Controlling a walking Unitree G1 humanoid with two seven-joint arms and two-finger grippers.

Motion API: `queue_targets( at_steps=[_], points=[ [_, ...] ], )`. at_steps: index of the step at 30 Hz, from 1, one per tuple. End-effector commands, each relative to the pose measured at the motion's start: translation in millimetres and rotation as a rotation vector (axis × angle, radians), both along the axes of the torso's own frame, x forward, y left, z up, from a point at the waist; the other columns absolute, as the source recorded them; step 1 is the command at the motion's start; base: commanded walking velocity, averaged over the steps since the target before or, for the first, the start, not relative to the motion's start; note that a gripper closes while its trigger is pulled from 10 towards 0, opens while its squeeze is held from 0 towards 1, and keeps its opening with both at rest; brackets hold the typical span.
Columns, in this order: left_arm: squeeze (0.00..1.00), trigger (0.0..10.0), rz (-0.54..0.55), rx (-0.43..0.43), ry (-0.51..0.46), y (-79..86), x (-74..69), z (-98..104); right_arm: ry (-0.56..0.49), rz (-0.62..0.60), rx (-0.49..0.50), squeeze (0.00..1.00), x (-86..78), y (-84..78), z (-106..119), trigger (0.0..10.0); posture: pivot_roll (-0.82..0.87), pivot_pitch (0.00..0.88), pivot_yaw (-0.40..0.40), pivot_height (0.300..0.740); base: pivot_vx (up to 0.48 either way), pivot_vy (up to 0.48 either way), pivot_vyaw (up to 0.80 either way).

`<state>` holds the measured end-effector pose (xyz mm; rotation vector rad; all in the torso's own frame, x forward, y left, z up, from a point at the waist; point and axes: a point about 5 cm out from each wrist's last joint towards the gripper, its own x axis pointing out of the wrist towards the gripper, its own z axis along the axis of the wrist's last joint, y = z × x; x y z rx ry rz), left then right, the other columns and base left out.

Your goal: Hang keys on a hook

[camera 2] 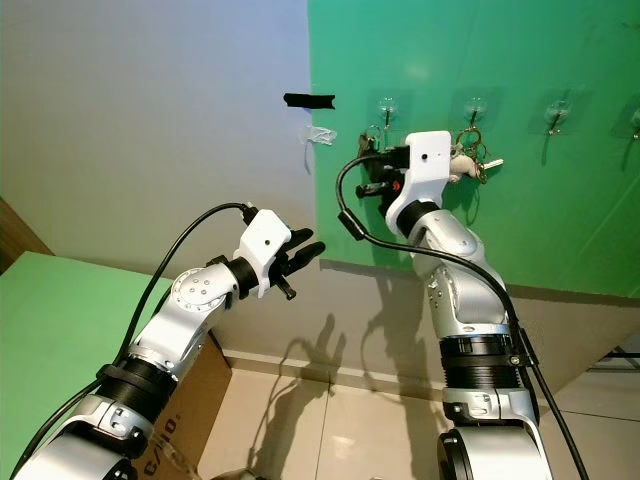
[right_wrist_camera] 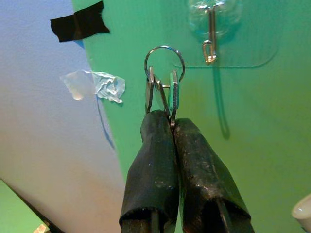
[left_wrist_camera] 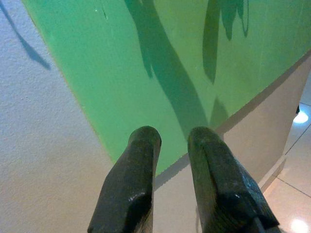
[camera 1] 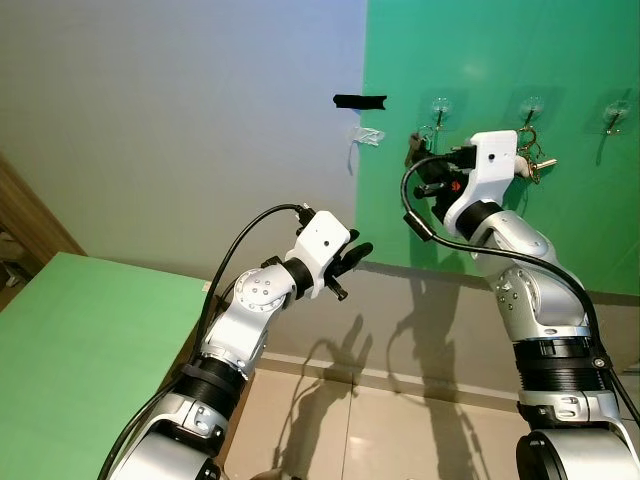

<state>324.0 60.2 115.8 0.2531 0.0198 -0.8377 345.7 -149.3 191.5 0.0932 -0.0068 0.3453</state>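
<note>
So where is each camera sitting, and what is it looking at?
Left eye view: on the head, facing the green wall panel; both silver arms show.
Right eye view: beside it, same scene and arms.
Left wrist view: along the left end effector, fingers apart, toward the panel's lower edge.
Right wrist view: along the right end effector, pinching the keys near a clear hook.
Shared: black tape shows in head and right wrist views.

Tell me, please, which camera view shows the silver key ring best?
The right wrist view: the silver key ring stands clear above the right gripper, beside the clear wall hook. In both eye views the arm mostly hides it.
</note>
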Motion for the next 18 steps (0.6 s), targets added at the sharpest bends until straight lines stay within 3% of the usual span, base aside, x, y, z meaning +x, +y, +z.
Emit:
queue_targets(
  at_steps=[1,18],
  points=[
    [0.00,10.0,0.009,0.023,0.009,3.6,0.3,-3.2,-0.045,0.023,-0.021,0.00,-1.3,2.6,8.1,0.0,-0.14,0.000,0.071,0.740,0.000,0.000,0.00],
    [0.00,10.0,-0.001,0.028,0.007,2.7,-0.1,-3.3,-0.077,-0.039,0.011,0.00,2.2,-6.3,14.5,0.0,-0.14,0.000,0.078,0.740,0.000,0.000,0.00]
  ],
)
